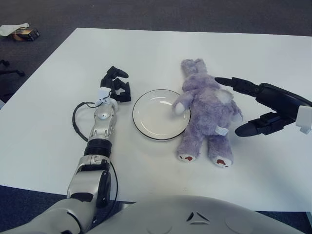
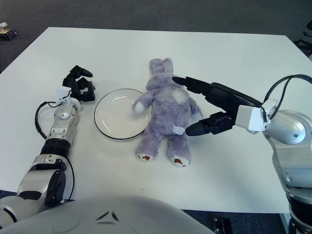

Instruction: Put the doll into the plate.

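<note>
A purple plush rabbit doll [image 1: 207, 113] lies face down on the white table, ears pointing away from me, feet toward me. One paw hangs over the right rim of a white plate with a dark edge [image 1: 146, 127], which holds nothing else. My right hand [image 1: 242, 106] hovers at the doll's right side with its fingers spread wide: the upper fingers [image 2: 195, 86] reach over the doll's back, the thumb sits by its right leg. It holds nothing. My left hand [image 1: 117, 85] shows left of the plate, fingers curled.
A black cable [image 1: 76, 118] loops beside my left forearm. The table's far edge meets dark carpet, where a small object [image 1: 19, 31] lies at the upper left. Bare table surface spreads behind and in front of the plate.
</note>
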